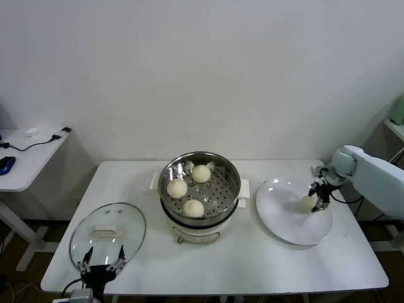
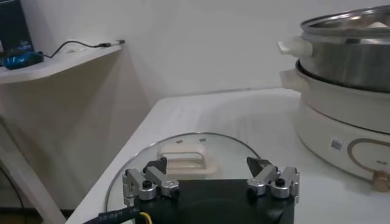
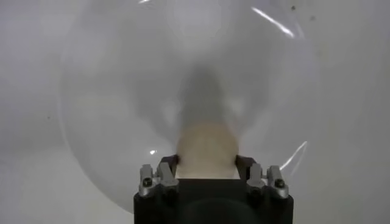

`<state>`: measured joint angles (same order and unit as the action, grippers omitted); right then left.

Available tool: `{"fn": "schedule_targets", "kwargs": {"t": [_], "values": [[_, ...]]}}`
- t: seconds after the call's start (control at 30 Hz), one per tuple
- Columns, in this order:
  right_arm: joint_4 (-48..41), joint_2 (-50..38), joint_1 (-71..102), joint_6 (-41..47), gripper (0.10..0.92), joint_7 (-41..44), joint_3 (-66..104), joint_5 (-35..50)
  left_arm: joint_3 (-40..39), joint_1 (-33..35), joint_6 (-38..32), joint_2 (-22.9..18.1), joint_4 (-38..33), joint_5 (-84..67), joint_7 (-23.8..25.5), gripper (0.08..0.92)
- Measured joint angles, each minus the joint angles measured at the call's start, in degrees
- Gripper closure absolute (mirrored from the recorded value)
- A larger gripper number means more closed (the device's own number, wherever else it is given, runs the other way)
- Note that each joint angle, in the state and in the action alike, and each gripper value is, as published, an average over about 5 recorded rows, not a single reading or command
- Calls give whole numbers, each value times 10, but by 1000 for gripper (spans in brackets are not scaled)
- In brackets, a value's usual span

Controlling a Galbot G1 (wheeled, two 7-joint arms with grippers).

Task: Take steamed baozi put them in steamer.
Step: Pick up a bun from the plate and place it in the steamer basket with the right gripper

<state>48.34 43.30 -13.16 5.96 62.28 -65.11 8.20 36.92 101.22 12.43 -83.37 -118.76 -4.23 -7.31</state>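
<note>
The right gripper (image 1: 317, 199), jaws narrowed on the last baozi (image 1: 307, 204) over the plate (image 1: 284, 227), has the steamer (image 1: 200, 189) at nine o'clock. The left gripper (image 1: 101, 261) waits spread wide by the glass lid (image 1: 107, 235).

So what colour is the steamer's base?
White base, clearest in the left wrist view.

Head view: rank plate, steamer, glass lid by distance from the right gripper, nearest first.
1. Plate: directly under the right gripper, which is at the last baozi on it, right side of the table.
2. Steamer: table centre, to the plate's left, three baozi inside.
3. Glass lid: front-left corner, by the left gripper.
</note>
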Motion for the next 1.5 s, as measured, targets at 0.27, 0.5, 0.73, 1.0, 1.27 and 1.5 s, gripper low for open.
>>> {"fn": "schedule_targets", "kwargs": {"t": [0.27,0.5,0.73,1.0,1.27,1.5], "values": [[107,5,-182,33,389,-1,-147,115,-4,-1,2,4,-6,1,0,177],[228,39,-322,90,389,-30,-231,255,-9,-3,4,5,-10,2,1,177],[309,95,-370,159,389,-87,-253,369,-10,-5,5,5,-10,2,1,177],[330,156,-350,217,389,-144,-259,420,-7,-6,7,5,-10,2,1,177],[309,192,-301,243,389,-173,-264,418,-5,-10,8,5,-3,0,1,177],[290,207,-264,254,389,-186,-266,401,-3,-14,9,5,2,-1,1,177]]}}
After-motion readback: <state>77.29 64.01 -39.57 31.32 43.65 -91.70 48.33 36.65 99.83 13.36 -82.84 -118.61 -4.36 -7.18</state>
